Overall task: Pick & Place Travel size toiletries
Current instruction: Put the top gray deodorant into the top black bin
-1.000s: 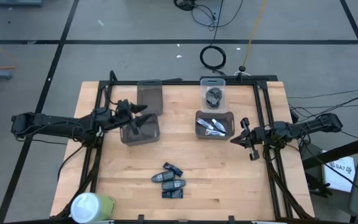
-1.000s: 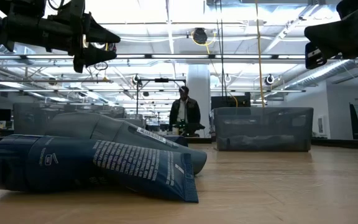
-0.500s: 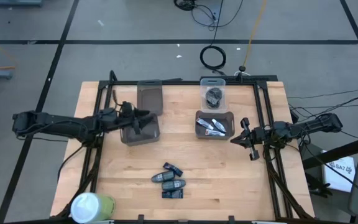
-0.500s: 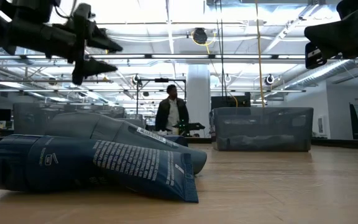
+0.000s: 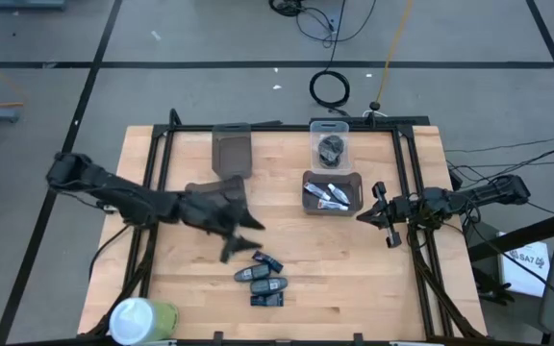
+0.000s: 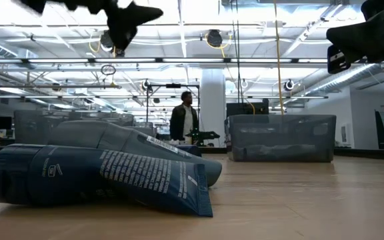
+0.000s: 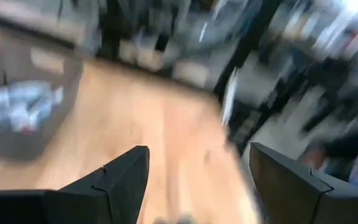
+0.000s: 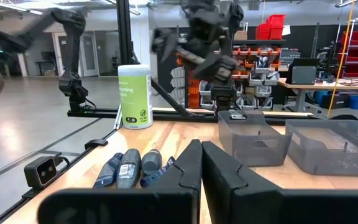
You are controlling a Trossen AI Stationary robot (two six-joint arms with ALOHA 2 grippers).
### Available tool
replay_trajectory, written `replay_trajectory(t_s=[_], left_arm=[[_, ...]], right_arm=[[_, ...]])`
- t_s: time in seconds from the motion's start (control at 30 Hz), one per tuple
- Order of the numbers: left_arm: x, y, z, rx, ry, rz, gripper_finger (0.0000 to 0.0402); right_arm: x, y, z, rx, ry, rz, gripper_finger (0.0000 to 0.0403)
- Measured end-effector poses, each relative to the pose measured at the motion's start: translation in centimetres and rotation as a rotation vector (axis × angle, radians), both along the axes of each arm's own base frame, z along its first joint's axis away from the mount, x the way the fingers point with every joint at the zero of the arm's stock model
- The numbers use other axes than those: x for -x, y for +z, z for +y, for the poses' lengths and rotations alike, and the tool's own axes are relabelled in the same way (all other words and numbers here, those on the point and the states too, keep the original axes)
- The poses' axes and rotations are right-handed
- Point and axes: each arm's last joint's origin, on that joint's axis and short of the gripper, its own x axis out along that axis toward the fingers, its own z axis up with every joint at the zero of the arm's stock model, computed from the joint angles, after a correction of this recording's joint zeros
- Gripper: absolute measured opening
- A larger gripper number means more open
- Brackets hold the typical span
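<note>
Light wood table point(image 5: 354, 279) in a black frame, grey taped floor around; open workshop with a person point(image 6: 184, 123) standing behind. Four dark toiletry tubes point(image 5: 263, 279) lie clustered near the table's front edge, fine print unreadable. Three grey bins; the right-hand bin point(image 5: 332, 193) holds more tubes. Left gripper point(image 5: 237, 235) high over the table, behind the cluster, jaws wide, empty. Right gripper point(image 5: 381, 213) right of that bin, jaws closed, empty.

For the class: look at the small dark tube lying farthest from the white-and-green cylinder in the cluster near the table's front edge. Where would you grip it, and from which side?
Probably across the middle of the dark tube, coming straight down from above. It lies flat against the neighbouring grey tube, so one long side looks partly blocked for the fingers. The open left claw hangs nearest; the right claw waits shut at the table's right edge.
</note>
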Motion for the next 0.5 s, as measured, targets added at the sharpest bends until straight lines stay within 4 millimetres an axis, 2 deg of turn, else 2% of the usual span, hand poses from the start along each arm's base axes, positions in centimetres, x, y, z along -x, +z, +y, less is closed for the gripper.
replay_trajectory(t_s=[0.13, 0.27, 0.37, 0.5], left_arm=[[-2.9, 1.2, -3.1, -0.112, 0.012, 0.266, 0.0271], [-5.0, 1.0, -6.2, -0.137, -0.004, 0.483, 0.0271], [-5.7, -0.1, -8.3, -0.120, 0.001, 0.612, 0.0271], [-5.9, -3.0, -10.3, -0.071, 0.042, 0.742, 0.0271]], right_arm=[[0.0, 0.0, 0.0, 0.000, 0.000, 0.000, 0.0000], [0.0, 0.0, 0.0, 0.000, 0.000, 0.000, 0.0000], [0.0, 0.0, 0.0, 0.000, 0.000, 0.000, 0.0000], [0.0, 0.0, 0.0, 0.000, 0.000, 0.000, 0.0000]])
